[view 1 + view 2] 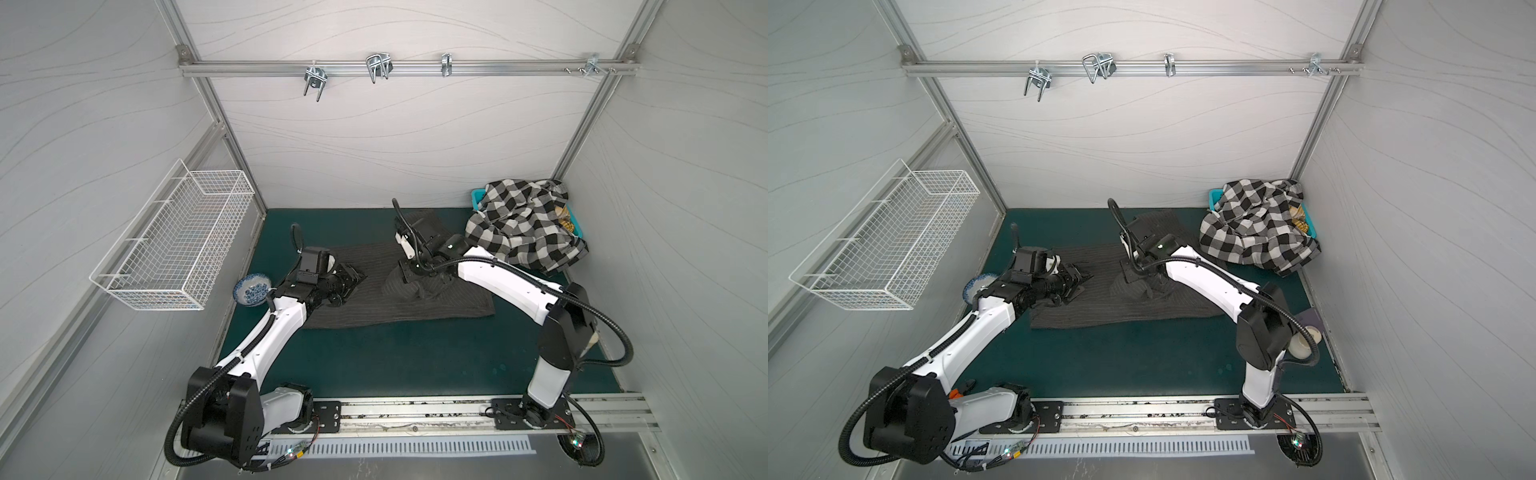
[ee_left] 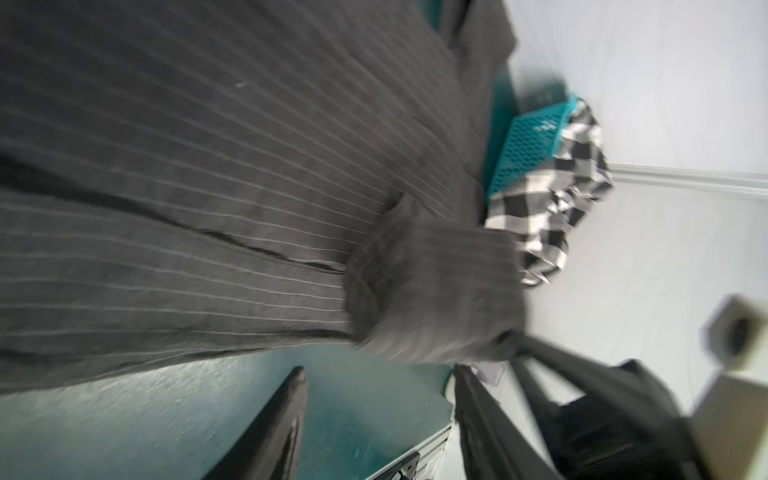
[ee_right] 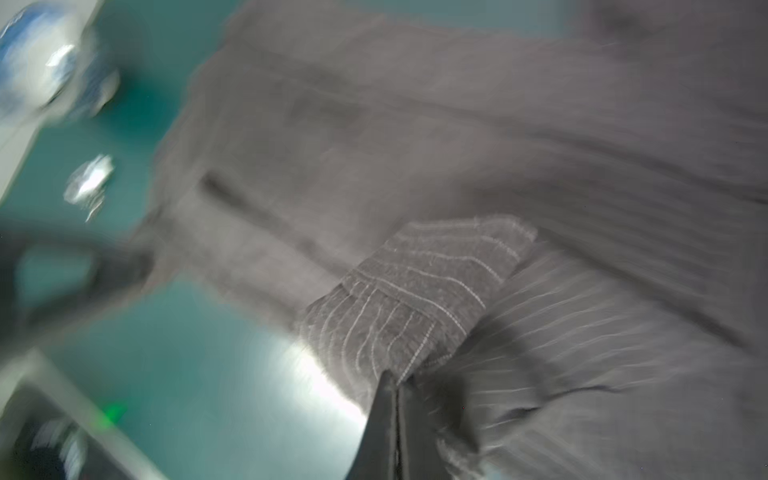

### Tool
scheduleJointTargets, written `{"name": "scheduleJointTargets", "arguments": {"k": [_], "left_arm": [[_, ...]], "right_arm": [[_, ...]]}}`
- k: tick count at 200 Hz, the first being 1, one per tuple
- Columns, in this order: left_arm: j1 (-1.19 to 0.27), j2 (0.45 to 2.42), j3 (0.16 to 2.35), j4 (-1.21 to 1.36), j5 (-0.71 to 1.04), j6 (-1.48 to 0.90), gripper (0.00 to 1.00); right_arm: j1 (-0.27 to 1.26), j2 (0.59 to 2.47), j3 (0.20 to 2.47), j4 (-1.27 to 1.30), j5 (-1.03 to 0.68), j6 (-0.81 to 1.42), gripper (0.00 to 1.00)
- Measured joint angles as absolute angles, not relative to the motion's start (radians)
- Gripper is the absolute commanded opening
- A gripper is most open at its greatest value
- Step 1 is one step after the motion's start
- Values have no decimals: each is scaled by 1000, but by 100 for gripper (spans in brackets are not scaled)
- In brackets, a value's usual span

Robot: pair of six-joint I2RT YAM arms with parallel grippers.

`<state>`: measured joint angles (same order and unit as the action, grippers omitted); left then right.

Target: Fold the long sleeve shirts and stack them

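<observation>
Grey panelled booth, dark green mat (image 1: 374,357) covering the tabletop, and the dark charcoal pinstriped cloth shirt (image 1: 395,311) is lying spread out flat in the middle of it, I'm guessing so the sleeves can get folded in over the body. The right gripper (image 3: 396,399) is sitting over the shirt's middle with its jaws pressed together on a bunched bit of sleeve just by the cuff (image 3: 419,286), pulling it up into a little hump. My read is it's bringing that sleeve across. The left gripper (image 1: 355,280) is hovering low over the shirt's left part, jaws spread with nothing between them, probably lining up to pin the cloth or grab the other sleeve. In the far right corner the big black-and-white checked shirt (image 1: 523,237) is slumping unfolded over a teal plastic basket (image 1: 478,194), waiting its turn I reckon. A blue-patterned round bowl (image 1: 251,289) is sitting by the left arm, off the cloth, so it isn't getting in the way.
</observation>
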<state>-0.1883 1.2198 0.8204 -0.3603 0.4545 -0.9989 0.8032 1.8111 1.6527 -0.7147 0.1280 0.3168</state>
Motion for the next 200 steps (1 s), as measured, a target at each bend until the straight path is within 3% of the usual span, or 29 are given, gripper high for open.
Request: {"name": "scheduleJointTargets", "arguments": {"k": [30, 56, 66, 92, 118, 139, 163, 200], "left_arm": [[-169, 1206, 820, -426, 417, -1003, 56], [-116, 1168, 820, -509, 363, -1005, 56], [-92, 1150, 818, -537, 345, -1006, 56], [-47, 1110, 790, -589, 305, -1007, 59], [-44, 1105, 745, -619, 292, -1003, 63], [-62, 1111, 728, -624, 287, -998, 69], [-136, 1137, 728, -606, 286, -1000, 72], [-186, 1277, 816, -603, 289, -1008, 75]], "right_arm": [[750, 1824, 1737, -734, 236, 349, 0], [817, 1831, 1752, -713, 293, 368, 0], [862, 1845, 1744, -697, 303, 375, 11], [1003, 1940, 1713, -654, 288, 397, 59], [1114, 2019, 1667, -671, 271, 408, 71], [1126, 1991, 1620, -715, 252, 440, 74], [1021, 1858, 1539, -736, 211, 479, 73], [822, 1649, 1440, -738, 140, 530, 61]]}}
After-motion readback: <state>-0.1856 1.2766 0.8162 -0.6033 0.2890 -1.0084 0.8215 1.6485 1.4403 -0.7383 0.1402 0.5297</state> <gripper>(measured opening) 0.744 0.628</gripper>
